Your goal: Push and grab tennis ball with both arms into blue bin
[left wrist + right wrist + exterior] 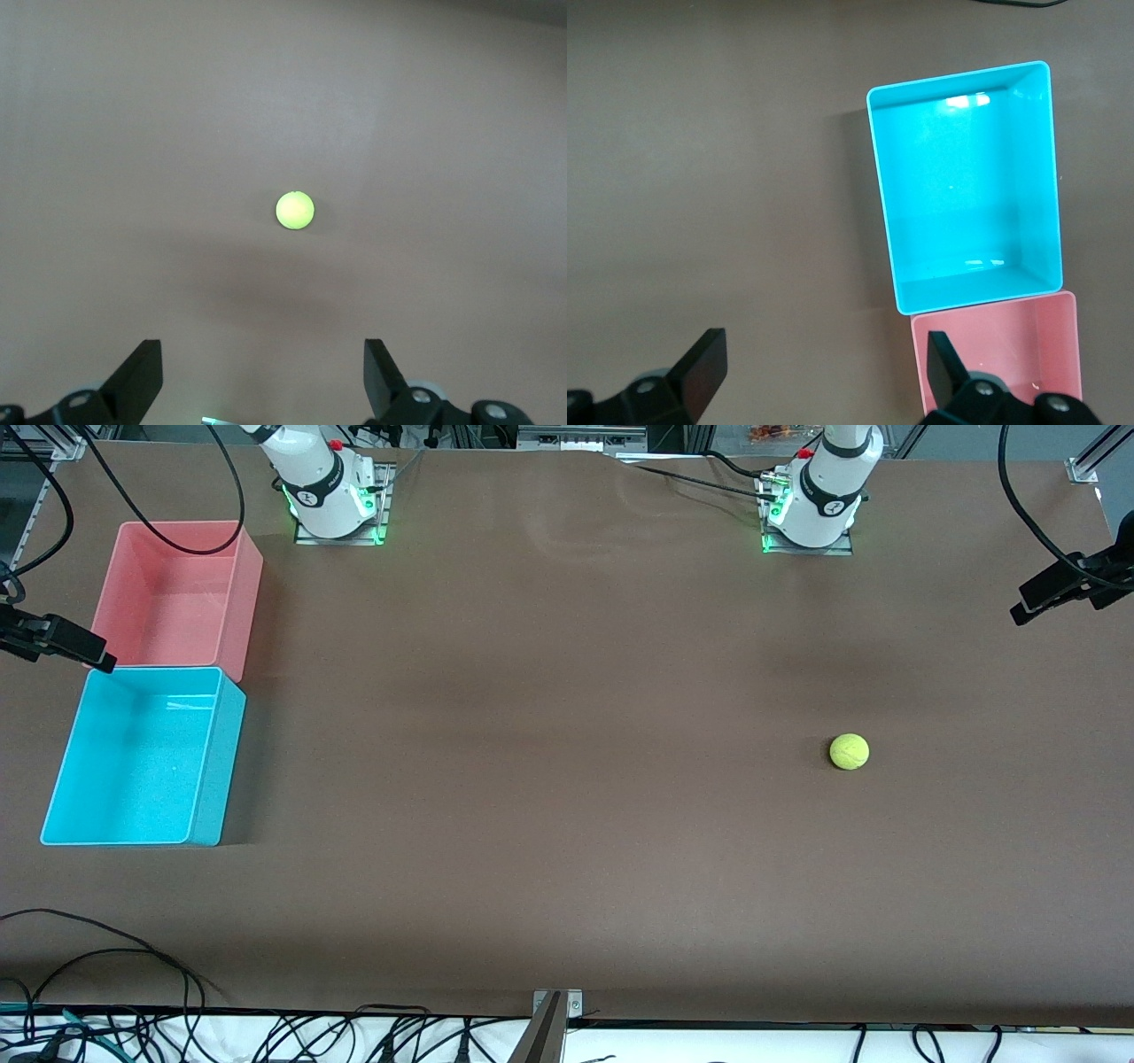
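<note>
- Brown table (pixel 549 797), cables along the edge nearest the front cam.
- Blue bin (pixel 213 779) sits at the right arm's end, nearer the front cam than the pink bin (pixel 244 602); the two touch end to end.
- Tennis ball (pixel 850 751) lies on bare table toward the left arm's end, well apart from both bins.
- You see the left gripper (pixel 264 381) up high over the table near the ball, jaws wide, nothing held.
- Right gripper (pixel 827 372) hangs beside the bins, jaws wide, nothing held.
</note>
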`<act>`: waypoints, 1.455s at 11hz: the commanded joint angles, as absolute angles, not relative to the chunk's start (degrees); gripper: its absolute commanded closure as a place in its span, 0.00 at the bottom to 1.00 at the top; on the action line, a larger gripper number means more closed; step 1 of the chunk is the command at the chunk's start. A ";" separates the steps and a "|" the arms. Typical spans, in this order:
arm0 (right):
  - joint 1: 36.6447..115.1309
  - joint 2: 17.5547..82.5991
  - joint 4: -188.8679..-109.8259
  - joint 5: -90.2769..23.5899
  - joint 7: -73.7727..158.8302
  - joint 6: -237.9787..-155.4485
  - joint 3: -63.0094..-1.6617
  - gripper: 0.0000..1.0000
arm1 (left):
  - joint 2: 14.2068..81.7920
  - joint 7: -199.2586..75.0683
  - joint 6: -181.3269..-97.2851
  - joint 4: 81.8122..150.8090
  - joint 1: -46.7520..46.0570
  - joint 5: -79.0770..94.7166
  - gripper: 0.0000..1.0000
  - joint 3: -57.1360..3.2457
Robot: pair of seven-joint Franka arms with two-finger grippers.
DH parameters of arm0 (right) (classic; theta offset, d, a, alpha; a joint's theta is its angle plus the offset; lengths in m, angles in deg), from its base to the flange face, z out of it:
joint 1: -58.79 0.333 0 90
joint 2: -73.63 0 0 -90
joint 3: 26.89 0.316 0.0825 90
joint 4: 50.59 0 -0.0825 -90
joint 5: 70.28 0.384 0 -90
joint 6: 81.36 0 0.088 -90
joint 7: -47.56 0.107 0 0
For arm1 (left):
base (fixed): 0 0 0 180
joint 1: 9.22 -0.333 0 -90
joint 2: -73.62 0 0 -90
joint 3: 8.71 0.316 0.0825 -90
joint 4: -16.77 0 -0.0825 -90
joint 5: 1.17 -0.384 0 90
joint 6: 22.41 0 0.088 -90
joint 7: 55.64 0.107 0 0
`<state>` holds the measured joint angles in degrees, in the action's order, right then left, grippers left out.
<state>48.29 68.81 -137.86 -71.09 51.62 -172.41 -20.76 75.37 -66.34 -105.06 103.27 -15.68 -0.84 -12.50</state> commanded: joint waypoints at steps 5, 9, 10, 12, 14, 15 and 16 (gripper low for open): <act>47.98 68.53 -136.55 -70.63 50.73 -171.18 -20.56 0.00 | 74.50 -65.05 -103.71 101.24 -16.34 -0.38 0.00 -12.31; 47.89 68.44 -136.55 -70.54 50.72 -171.18 -20.56 0.00 | 74.50 -65.05 -103.53 101.41 -16.51 -0.56 0.00 -11.79; 47.98 68.44 -136.55 -70.54 50.72 -171.18 -20.56 0.00 | 74.50 -65.05 -102.92 101.33 -16.86 -2.04 0.00 -11.52; 48.07 68.44 -136.55 -70.63 50.72 -171.18 -20.56 0.00 | 74.50 -65.05 -102.83 101.15 -16.78 -4.68 0.00 -11.87; 48.07 68.44 -136.55 -70.63 50.72 -171.18 -20.56 0.00 | 75.03 -64.79 -102.91 101.15 -16.69 -3.90 0.00 -11.70; 48.07 68.36 -136.63 -70.63 50.72 -171.18 -20.47 0.00 | 75.20 -64.96 -103.35 101.93 -16.78 -4.51 0.00 -12.04; 48.15 68.01 -136.63 -70.63 50.72 -171.18 -20.47 0.00 | 75.81 -64.70 -103.27 102.20 -16.87 -3.99 0.00 -11.96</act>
